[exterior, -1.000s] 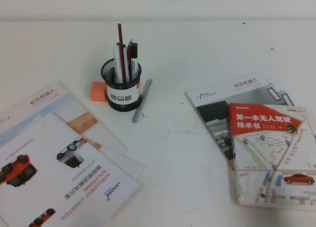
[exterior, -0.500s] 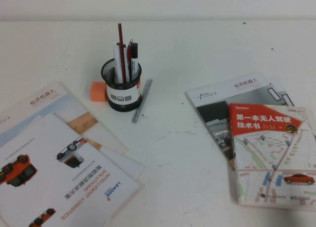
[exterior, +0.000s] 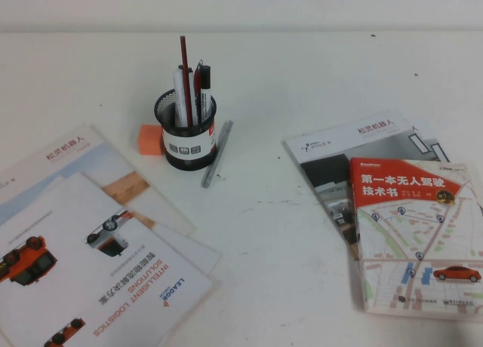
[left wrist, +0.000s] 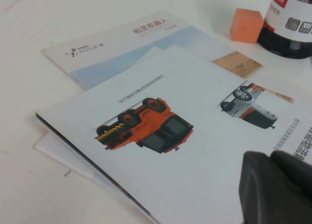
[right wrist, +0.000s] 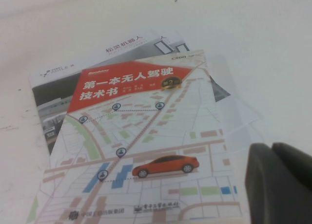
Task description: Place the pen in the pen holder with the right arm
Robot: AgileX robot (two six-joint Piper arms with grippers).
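Pen already standing in the holder

Your right gripper (right wrist: pixel 280 177) hovers over the book (right wrist: pixel 141 151), left gripper (left wrist: pixel 273 185) over brochures; neither grip is tellable. Beyond, the pen (exterior: pixel 183 68) stands in the pen holder (exterior: pixel 187 136); a returning arm could tip it.

The high view looks down from the robot's side across the white table (exterior: pixel 302 68). The left wrist view sits low and close over the brochures (left wrist: pixel 161 151), sharing them, the orange block (left wrist: pixel 246 25) and the pen holder (left wrist: pixel 288 24) with the high view. The right wrist view sits close over the map-covered book (right wrist: pixel 141 151), also seen from above.
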